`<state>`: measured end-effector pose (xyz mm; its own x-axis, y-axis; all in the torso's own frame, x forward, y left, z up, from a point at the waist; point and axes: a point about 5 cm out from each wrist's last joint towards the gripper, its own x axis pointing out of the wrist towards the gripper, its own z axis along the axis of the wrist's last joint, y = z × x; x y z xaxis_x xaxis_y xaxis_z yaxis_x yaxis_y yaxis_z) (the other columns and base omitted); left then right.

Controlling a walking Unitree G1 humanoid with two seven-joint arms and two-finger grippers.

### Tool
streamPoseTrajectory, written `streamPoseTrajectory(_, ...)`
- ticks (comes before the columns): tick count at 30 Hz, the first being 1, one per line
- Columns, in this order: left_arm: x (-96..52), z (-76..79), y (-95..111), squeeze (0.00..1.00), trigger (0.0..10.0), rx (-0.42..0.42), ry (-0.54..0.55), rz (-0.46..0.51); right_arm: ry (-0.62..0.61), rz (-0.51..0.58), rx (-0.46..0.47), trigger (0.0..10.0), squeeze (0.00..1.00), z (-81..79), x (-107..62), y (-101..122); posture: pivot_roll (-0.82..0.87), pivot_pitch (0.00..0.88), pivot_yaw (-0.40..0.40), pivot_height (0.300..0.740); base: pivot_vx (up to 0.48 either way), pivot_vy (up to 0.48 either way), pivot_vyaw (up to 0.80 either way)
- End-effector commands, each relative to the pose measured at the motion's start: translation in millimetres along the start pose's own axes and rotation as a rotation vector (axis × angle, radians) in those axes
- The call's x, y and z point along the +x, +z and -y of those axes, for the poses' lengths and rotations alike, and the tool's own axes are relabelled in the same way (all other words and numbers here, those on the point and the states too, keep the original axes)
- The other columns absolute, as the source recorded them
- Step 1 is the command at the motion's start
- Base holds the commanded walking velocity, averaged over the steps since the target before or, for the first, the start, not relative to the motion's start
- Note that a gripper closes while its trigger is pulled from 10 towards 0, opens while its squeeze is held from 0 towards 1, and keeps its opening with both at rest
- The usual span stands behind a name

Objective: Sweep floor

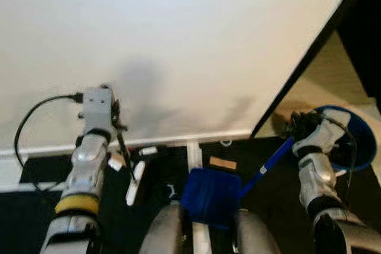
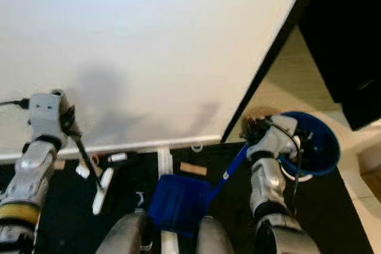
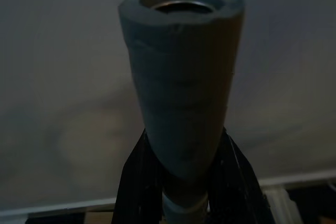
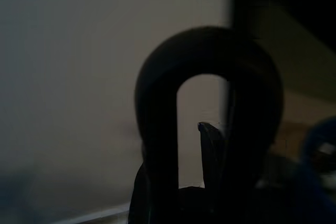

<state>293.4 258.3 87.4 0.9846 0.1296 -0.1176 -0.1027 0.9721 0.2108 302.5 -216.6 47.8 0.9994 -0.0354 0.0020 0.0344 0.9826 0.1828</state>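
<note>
My left gripper [image 1: 116, 114] is raised before the white wall, shut on the grey foam grip [image 3: 181, 77] of a broom. Its thin black shaft slants down to a white brush head [image 1: 136, 185] resting on the black floor. My right gripper [image 1: 297, 126] is shut on the looped end [image 4: 210, 56] of a blue dustpan's handle. The dustpan [image 1: 211, 197] lies on the floor between my legs. A brown scrap [image 1: 223, 163] and small white bits [image 1: 149, 151] lie near the baseboard.
A white wall [image 1: 178, 40] stands close ahead, with a white baseboard [image 1: 196, 138]. On the right, a round blue bin [image 1: 354, 141] sits on pale flooring beside a dark doorway edge [image 1: 309, 57]. A black cable [image 1: 36, 114] loops from my left wrist.
</note>
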Motion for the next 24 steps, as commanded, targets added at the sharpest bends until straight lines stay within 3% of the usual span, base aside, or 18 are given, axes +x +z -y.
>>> streamPoseTrajectory(1,-3.8,-7.7,2.0,0.00,10.0,0.036,0.031,0.016,0.015,0.017,-0.029,10.0,0.00,8.0,1.6,8.0,0.13,0.117,-0.021,0.740,0.000,0.000,0.00)
streamPoseTrajectory(9,-7.2,-6.6,3.2,0.00,10.0,0.018,0.026,0.036,0.119,0.119,-0.074,10.0,0.00,3.2,13.1,33.1,0.13,0.113,-0.021,0.740,0.000,0.000,0.00)
streamPoseTrajectory(13,-8.3,-6.9,3.1,0.00,10.0,0.011,0.029,0.035,0.177,0.122,-0.110,10.0,0.00,-3.4,13.4,33.4,0.13,0.111,-0.023,0.740,0.000,0.000,0.00)
streamPoseTrajectory(18,-7.7,-9.6,2.7,0.00,10.0,-0.011,0.051,0.030,0.241,0.141,-0.229,10.0,0.00,-16.3,12.5,31.4,0.13,0.123,-0.025,0.740,0.000,0.000,0.00)
streamPoseTrajectory(21,-7.6,-10.1,3.0,0.00,10.0,0.000,0.044,0.025,0.224,0.141,-0.238,10.0,0.00,-17.8,13.4,30.6,0.14,0.128,-0.026,0.740,0.000,0.000,0.00)
streamPoseTrajectory(24,-4.9,-10.2,3.1,0.00,10.0,0.017,0.062,0.010,0.209,0.124,-0.221,10.0,0.00,-18.3,15.8,29.5,0.14,0.149,-0.031,0.740,0.000,-0.480,0.00)
